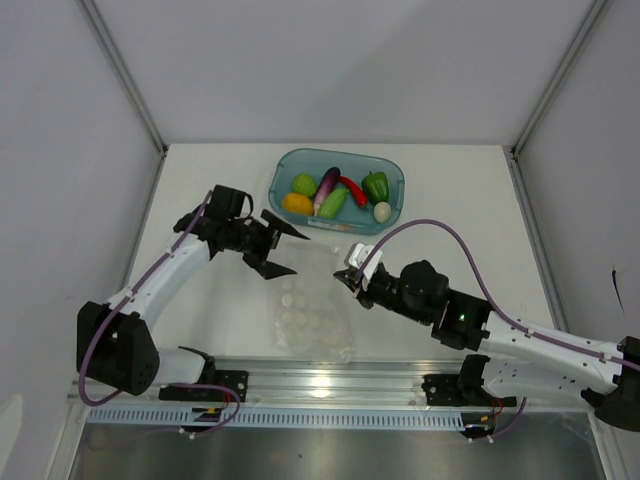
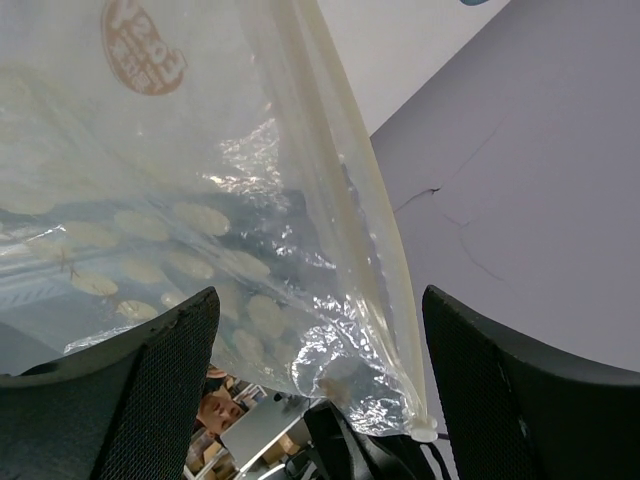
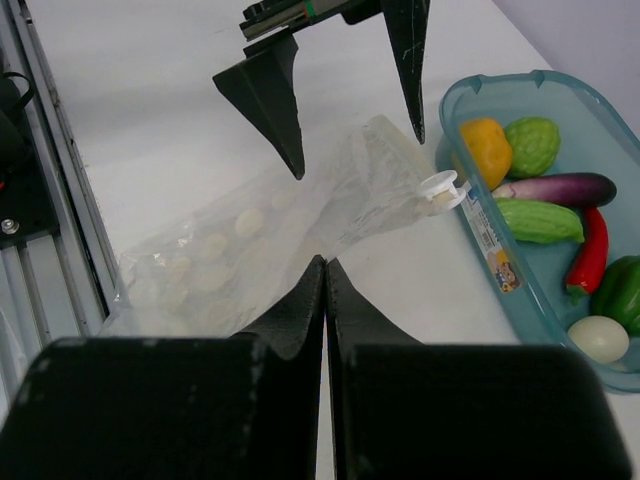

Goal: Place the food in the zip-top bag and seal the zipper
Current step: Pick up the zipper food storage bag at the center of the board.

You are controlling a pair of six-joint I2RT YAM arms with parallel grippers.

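**Bag mouth not open yet, all the food's over in the tray**

Your right pincer (image 1: 352, 277) is pressed together, pinching the zip-top bag (image 1: 315, 315) near its mouth and lifting that edge off the tabletop (image 1: 220, 180). Your left pincer (image 1: 300, 253) hangs spread wide, right by the zipper (image 2: 372, 200). The eggplant (image 1: 327, 186), chili (image 1: 353, 189) and the rest sit in the teal tray (image 1: 396, 171). Looks like the opening step to me, so next your left needs to catch the opposite lip and pull.

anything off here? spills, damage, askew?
Nothing spilled or damaged. Only oddity: the clear crinkly zip-top bag sits skewed and creased, its mouth end raised off the white table, pinched by the shut right gripper. Open left gripper straddles that edge. Toy foods all lie in the translucent teal tray.
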